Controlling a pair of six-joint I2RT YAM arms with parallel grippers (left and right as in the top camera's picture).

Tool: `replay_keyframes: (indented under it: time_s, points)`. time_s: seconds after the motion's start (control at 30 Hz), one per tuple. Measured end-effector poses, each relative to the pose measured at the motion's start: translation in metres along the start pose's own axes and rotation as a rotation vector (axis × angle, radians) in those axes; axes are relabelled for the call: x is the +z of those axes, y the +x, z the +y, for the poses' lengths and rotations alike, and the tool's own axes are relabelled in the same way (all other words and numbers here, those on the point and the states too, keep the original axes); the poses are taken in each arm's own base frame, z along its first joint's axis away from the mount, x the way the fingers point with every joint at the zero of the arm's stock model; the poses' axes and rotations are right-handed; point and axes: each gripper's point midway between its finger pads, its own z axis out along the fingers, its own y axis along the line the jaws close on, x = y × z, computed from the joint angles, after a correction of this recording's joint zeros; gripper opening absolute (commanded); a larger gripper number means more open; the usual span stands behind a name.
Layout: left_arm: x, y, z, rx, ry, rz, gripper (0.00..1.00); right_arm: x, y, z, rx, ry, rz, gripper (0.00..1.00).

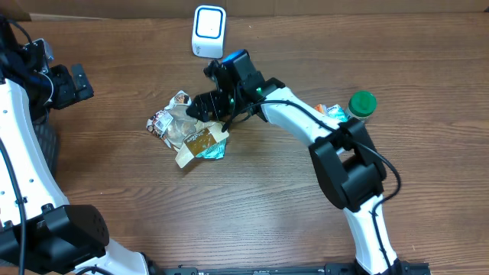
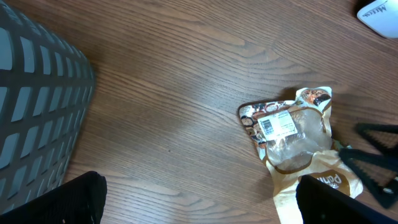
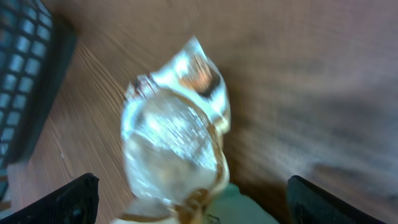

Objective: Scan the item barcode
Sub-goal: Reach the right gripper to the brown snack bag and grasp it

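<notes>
Where the overhead view looked down on the wood-grain desk (image 1: 252, 206), a crinkled pouch (image 1: 191, 131) of clear film and tan foil lay flat, near a white scanner (image 1: 208, 30) with rounded corners. The right gripper (image 1: 200, 105) hung over the pouch's upper edge, jaws spread. The left gripper (image 1: 76, 82) sat well apart at the left edge, jaws also wide and empty. A green-capped bottle (image 1: 362, 103) stood at the right.

In the left wrist view, the pouch showed a white printed label (image 2: 277, 124) facing up beside its glossy window, with a dark mesh basket (image 2: 37, 93) at the left.

In the right wrist view the pouch was blurred, shiny and wrinkled, between the parted jaws; whether they touched it could not be told.
</notes>
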Motion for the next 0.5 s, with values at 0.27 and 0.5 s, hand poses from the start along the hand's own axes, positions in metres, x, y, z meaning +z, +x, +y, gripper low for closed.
replay_keyframes:
  time_s: [0.27,0.5]
  points:
    - [0.0,0.0,0.0,0.0,0.0,0.0,1.0,0.011,0.046,0.0,0.104,-0.056,0.165,0.89]
    - [0.0,0.0,0.0,0.0,0.0,0.0,1.0,0.026,0.054,0.017,0.102,-0.054,0.178,0.89]
